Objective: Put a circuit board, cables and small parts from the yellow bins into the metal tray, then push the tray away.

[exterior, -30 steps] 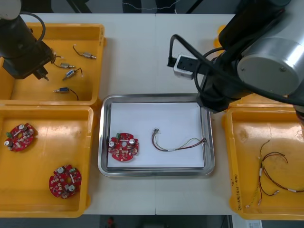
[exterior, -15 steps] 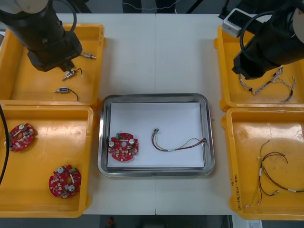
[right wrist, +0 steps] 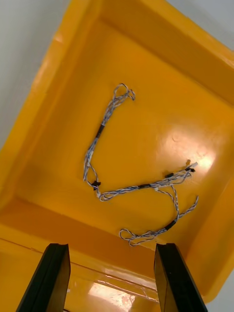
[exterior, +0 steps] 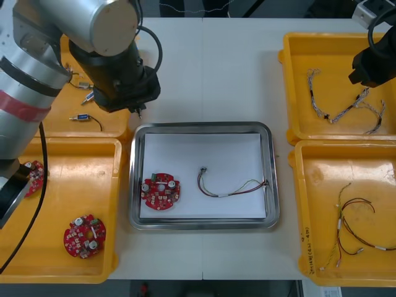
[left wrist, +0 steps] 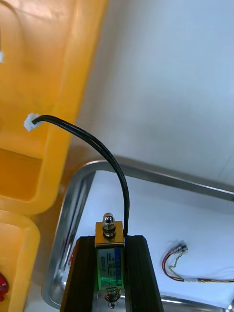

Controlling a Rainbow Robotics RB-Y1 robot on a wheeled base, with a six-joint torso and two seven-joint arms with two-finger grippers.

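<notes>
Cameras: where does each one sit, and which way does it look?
Front view: above the arms, looking steeply down on the table; both arms show.
Left wrist view: on that wrist, facing the metal tray past the left gripper, shut on a small metal part.
Right wrist view: on that wrist, facing a twisted cable in a yellow bin past the open right gripper.
Front and left wrist views share the tray's cable.

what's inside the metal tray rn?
In the metal tray, on its white lining: one red circuit board and one red and yellow cable, apart. The left gripper, shut on a small metal part, hangs at its far-left corner. The lining hides the tray floor.
</notes>
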